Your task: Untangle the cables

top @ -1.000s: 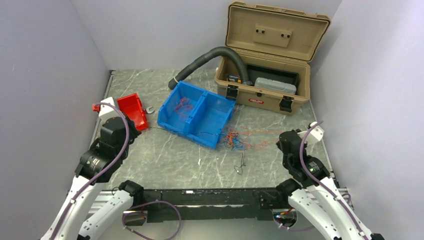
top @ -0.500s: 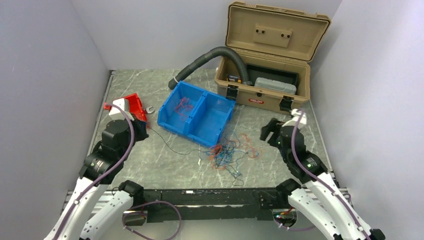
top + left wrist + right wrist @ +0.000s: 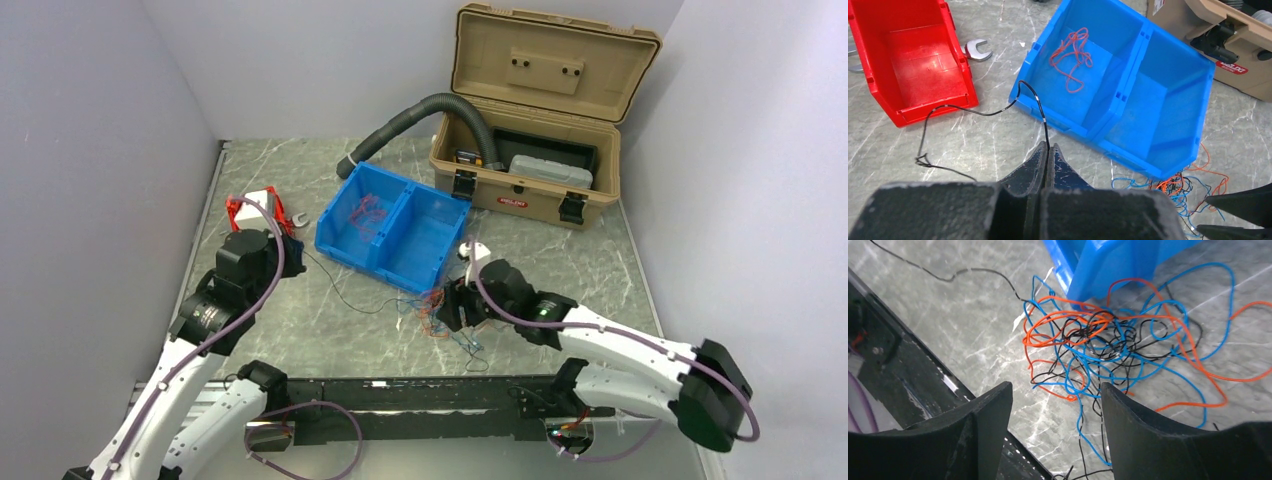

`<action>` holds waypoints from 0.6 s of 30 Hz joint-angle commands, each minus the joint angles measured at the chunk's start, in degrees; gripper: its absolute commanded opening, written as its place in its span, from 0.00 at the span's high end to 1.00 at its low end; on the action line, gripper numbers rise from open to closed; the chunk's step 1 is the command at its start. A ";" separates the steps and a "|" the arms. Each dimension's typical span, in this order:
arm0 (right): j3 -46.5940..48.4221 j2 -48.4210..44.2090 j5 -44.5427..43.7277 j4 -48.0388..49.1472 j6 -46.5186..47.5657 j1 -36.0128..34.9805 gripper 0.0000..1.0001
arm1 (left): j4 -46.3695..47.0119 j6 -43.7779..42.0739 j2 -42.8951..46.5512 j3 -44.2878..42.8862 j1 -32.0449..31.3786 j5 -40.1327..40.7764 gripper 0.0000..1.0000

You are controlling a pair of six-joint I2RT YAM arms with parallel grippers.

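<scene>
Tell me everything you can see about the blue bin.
The blue bin is glossy plastic, open-topped, split by a divider into two compartments. It sits skewed on the grey marbled table, in front of the tan toolbox. The compartment on the left arm's side holds a loose red wire; the other is bare. The tangle of wires lies at its near corner.

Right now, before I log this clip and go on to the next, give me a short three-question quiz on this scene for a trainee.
1. True or false: the left gripper is shut on a black wire.
2. What lies in the blue bin? A: a red wire. B: screws. C: nothing.
3. Fill in: the open right gripper hangs over the ____.

Key: 1 true. 2 A. 3 tangle of wires.
</scene>
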State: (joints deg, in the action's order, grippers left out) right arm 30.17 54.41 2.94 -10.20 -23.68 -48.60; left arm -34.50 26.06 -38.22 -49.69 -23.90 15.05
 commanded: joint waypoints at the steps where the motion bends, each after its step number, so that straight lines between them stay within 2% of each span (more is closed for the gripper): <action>1: 2.83 6.30 -4.62 5.71 0.29 -4.01 0.34 | 0.65 -0.81 0.29 -1.83 0.17 2.78 1.00; 6: 1.13 12.36 -8.34 9.78 -0.35 -5.19 0.37 | -0.71 -0.58 0.61 -2.19 0.21 5.54 1.00; 12: 1.30 18.94 -12.36 12.50 -1.59 -5.18 0.47 | -2.00 -1.08 1.01 -3.21 0.26 7.27 1.00; 13: 1.51 19.69 -13.48 11.92 -1.66 -5.21 0.53 | -2.28 -1.16 0.91 -3.34 0.24 7.67 1.00; 17: 2.50 20.22 -22.87 4.76 -5.24 -5.06 0.98 | -4.40 -1.50 0.01 -4.98 0.26 10.25 1.00; 18: 2.45 18.90 -25.88 2.42 -6.90 -4.83 1.00 | -5.38 -1.37 -0.30 -5.55 0.26 11.40 1.00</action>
State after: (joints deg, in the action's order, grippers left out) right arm 30.61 75.02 -10.98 -2.46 -25.98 -53.69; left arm -37.56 25.65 -37.80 -51.55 -23.92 21.87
